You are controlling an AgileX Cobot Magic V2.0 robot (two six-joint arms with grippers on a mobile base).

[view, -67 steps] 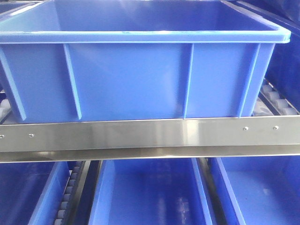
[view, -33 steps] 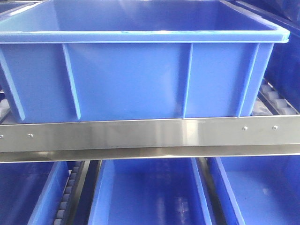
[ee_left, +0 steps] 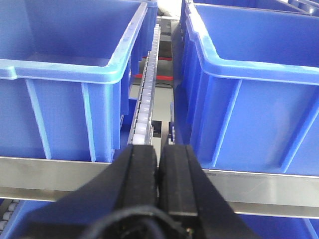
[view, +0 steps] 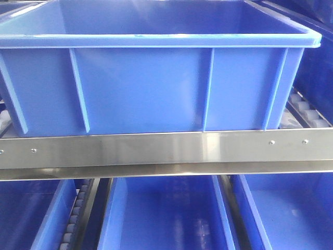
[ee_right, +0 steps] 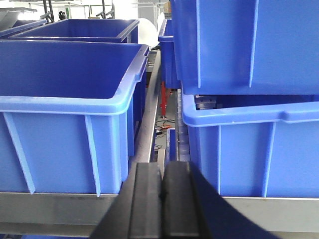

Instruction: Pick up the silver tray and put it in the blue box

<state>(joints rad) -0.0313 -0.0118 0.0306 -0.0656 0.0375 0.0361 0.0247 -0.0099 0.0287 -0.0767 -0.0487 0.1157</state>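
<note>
In the front view you face the blue box (view: 156, 83): a bright-blue ribbed plastic crate, upright, with a thick out-turned rim, spanning nine to three o'clock. Its visible interior shows only blue walls. The silver tray appears in no view.

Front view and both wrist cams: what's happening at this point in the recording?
Nothing is being handled right now. The left gripper and right gripper both have their fingers closed together with nothing between them, each pointing at a gap between blue crates on a racking shelf. The front view is filled by the blue box, sitting behind a steel rail, with nothing visible in the part of its interior that shows. The silver tray is not visible in any view, so the pickup has not started.
</note>
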